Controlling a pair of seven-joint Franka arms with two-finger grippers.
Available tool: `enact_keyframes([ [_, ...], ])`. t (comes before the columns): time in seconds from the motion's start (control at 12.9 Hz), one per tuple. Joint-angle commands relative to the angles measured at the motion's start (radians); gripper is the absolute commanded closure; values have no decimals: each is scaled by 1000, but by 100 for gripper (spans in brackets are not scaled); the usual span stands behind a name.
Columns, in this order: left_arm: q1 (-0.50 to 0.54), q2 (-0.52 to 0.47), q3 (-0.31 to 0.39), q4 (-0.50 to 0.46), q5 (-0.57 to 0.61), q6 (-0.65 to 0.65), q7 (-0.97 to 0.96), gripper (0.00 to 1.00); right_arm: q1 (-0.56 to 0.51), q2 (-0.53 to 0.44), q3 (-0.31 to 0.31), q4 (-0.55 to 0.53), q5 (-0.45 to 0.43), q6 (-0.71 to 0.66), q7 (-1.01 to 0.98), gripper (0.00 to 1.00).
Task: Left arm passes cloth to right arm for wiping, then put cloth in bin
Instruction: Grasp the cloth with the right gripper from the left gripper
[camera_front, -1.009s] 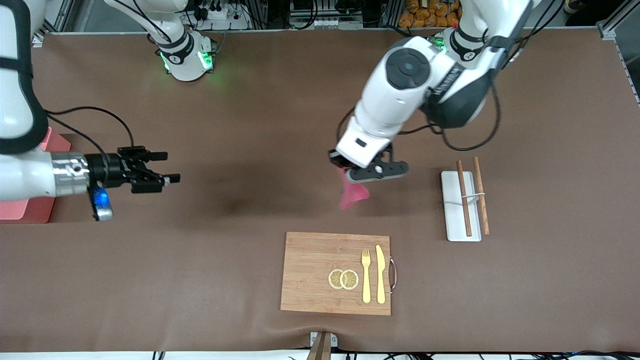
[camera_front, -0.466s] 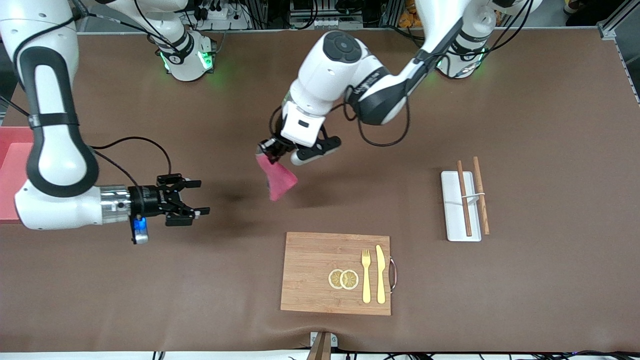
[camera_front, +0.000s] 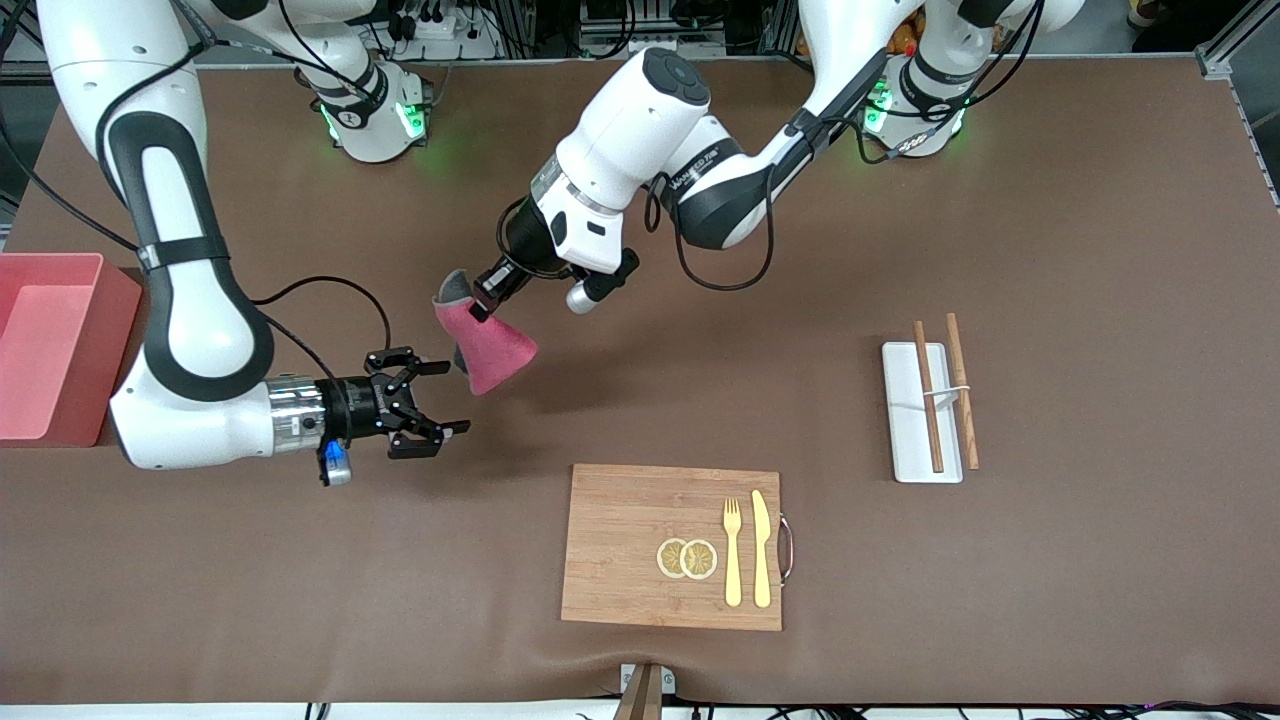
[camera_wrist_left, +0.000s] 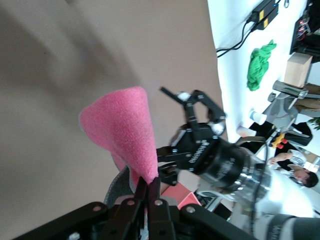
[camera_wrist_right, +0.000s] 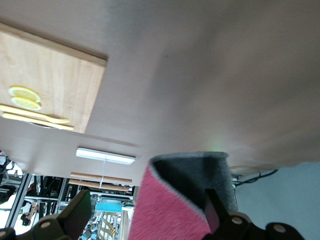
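The left gripper (camera_front: 488, 298) hangs over the bare table with its fingers pressed together on one edge of the cloth (camera_front: 487, 347), which droops from it as a loose cone, pink outside with a grey fold at the top. The right gripper (camera_front: 428, 402) is lower than it, toward the right arm's end of the table, its fingers spread wide and its tips just beside the cloth's hanging edge; from the front view alone I cannot tell whether they touch. The left wrist view settles the grip: two slim fingers (camera_wrist_left: 150, 192) meet on the cloth (camera_wrist_left: 125, 130), and the right gripper (camera_wrist_left: 192, 127) shows farther off, its claws splayed. The right wrist view shows the cloth (camera_wrist_right: 172, 205) between its own spread fingers (camera_wrist_right: 75, 212) (grey face curling over pink), plus the board (camera_wrist_right: 45, 95) with lemon slices (camera_wrist_right: 22, 97). The front view shows the bin (camera_front: 55, 345) at the right arm's end of the table, the board (camera_front: 620, 545), and the tray (camera_front: 905, 420) with chopsticks (camera_front: 928, 395).
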Motion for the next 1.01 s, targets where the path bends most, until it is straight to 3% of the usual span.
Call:
enact_keyframes([
  [0.0,-8,44,4,38,2,76,-19,100,-5,-56,-6,-78,14,-37,29,0],
  [0.78,-10,61,4,36,2,112,-35,100,17,-77,1,-103,16,-124,35,0],
  [0.93,-10,61,4,36,2,116,-36,100,18,-78,1,-102,45,-124,35,50],
])
